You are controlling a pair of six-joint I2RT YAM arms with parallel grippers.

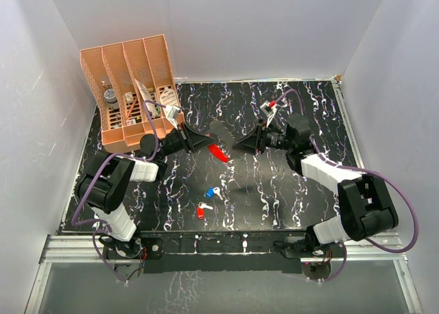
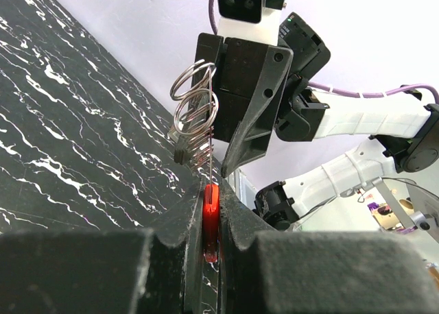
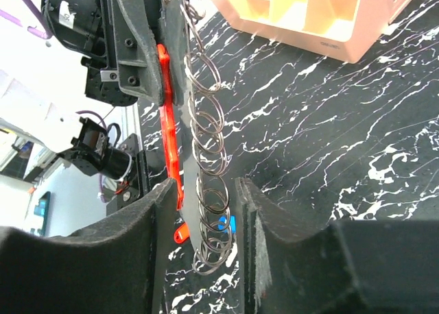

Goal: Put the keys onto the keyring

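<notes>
My left gripper (image 2: 211, 199) clamps the oval red-and-grey keyring (image 2: 210, 221) mid-frame; the right gripper (image 3: 204, 190), jaws apart, straddles its silver rings (image 3: 208, 118). Closing crooked, I might wrench it loose.

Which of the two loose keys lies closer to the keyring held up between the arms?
The blue-headed key: it lies roughly between the red-headed key and the keyring, so the red one is farther off.
</notes>
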